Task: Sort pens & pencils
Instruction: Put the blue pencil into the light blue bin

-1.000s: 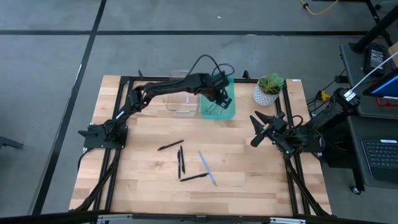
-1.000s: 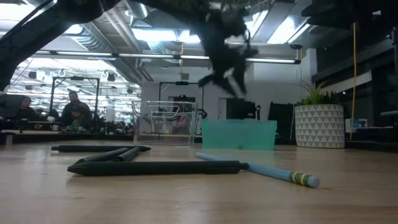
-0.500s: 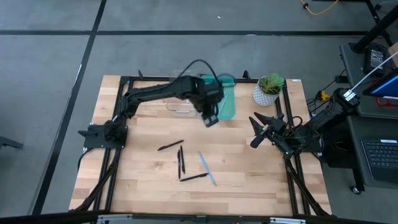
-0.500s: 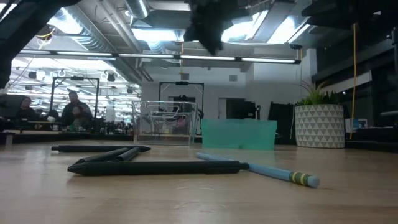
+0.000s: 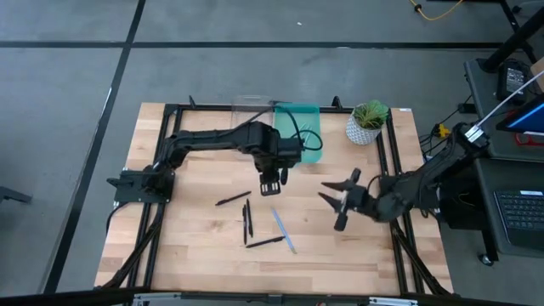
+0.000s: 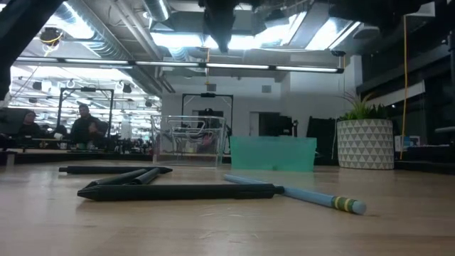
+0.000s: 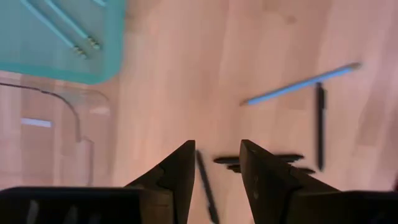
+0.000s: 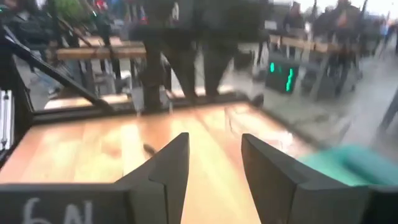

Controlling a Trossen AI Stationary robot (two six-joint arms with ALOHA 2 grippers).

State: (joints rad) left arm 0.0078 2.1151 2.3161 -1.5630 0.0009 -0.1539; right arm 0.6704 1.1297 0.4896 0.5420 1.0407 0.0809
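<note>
Several pens and pencils lie on the wooden table: a black pen (image 5: 232,198), two more black pens (image 5: 247,219), another black pen (image 5: 264,242) and a light blue pencil (image 5: 283,229). Three blue pencils (image 7: 68,25) lie inside the teal tray (image 5: 310,115). My left gripper (image 5: 270,185) hangs open above the table between the tray and the loose pens, pointing down, with nothing between its fingers (image 7: 180,174). My right gripper (image 5: 337,204) stands open and level to the right of the loose pens, also holding nothing.
A clear container (image 5: 251,109) stands left of the teal tray at the table's far side. A potted plant (image 5: 365,123) sits at the far right corner. Bare wood lies along the near edge, and people show in the room behind in the low view.
My left gripper has left the spot above the teal tray, risen, swung toward the near edge to above the loose pens, and rolled about its axis. My right gripper has turned and moved toward the table's middle. The pens have stayed put.
</note>
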